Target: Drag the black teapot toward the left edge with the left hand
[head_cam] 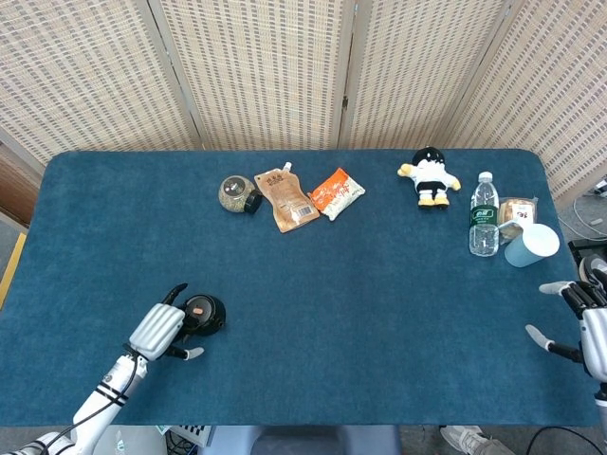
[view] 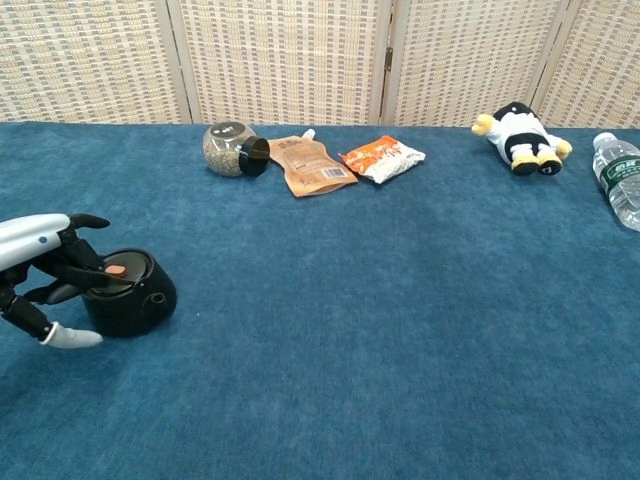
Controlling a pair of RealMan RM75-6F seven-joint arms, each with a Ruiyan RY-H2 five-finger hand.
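Observation:
The black teapot [head_cam: 205, 314] with an orange knob on its lid stands on the blue table [head_cam: 379, 313] near the front left. My left hand [head_cam: 157, 331] grips it from the left side. In the chest view the fingers [view: 80, 272] of the left hand [view: 40, 262] lie over the lid of the teapot [view: 135, 298], and the thumb is above the cloth beside it. My right hand [head_cam: 585, 329] hovers at the table's right edge with its fingers spread, holding nothing.
Along the back lie a glass jar [head_cam: 237, 194] on its side, a brown pouch [head_cam: 286, 199], an orange snack packet [head_cam: 337, 192] and a plush toy [head_cam: 430, 176]. A water bottle [head_cam: 484, 214], a small packet [head_cam: 517, 210] and a pale cup [head_cam: 531, 245] stand at the right.

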